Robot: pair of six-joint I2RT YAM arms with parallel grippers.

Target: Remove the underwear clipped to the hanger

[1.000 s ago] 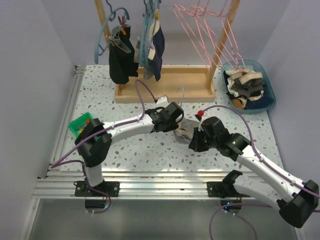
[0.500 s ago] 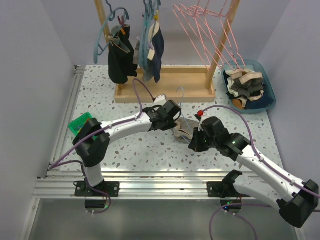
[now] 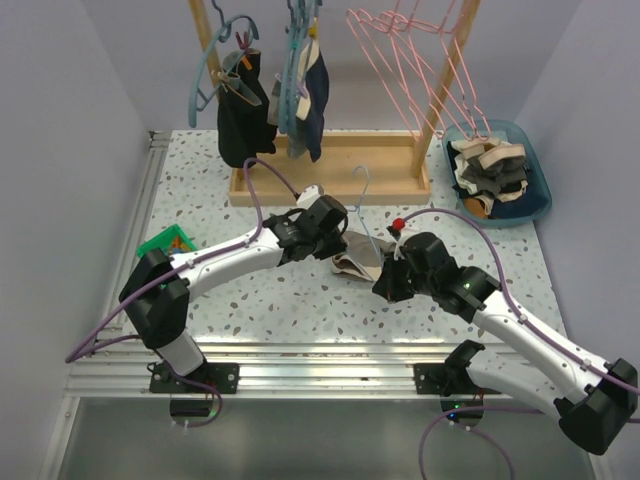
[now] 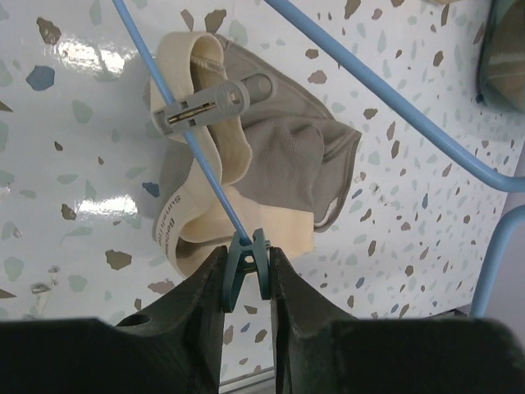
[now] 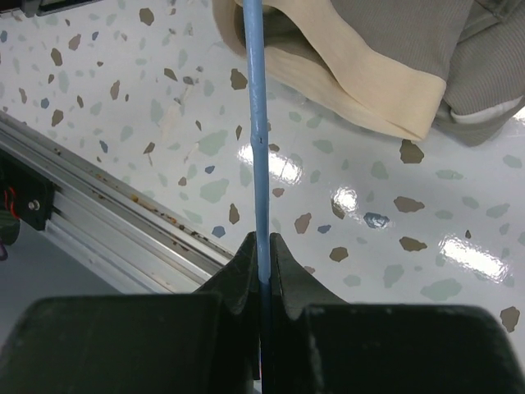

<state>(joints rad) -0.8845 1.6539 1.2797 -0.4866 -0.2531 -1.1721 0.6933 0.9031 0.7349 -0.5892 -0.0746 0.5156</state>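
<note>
Speckled desk (image 3: 270,300). Far edge: wooden rack (image 3: 330,170), dark garments (image 3: 240,125) hung left, pink hangers (image 3: 420,60) right. Blue tub (image 3: 543,185) of folded cloth far right; green box (image 3: 165,243) left edge.

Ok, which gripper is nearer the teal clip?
Left: the left gripper pinches the teal clip itself. The right gripper is shut on the hanger wire, on the underwear's other side.

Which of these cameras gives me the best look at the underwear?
The left wrist view: the underwear sits near the middle of the frame, a grey clip pinning its cream waistband to the blue hanger. The top external view shows only a small, distant crumple; the right wrist view catches just a waistband edge and some grey fabric.
</note>
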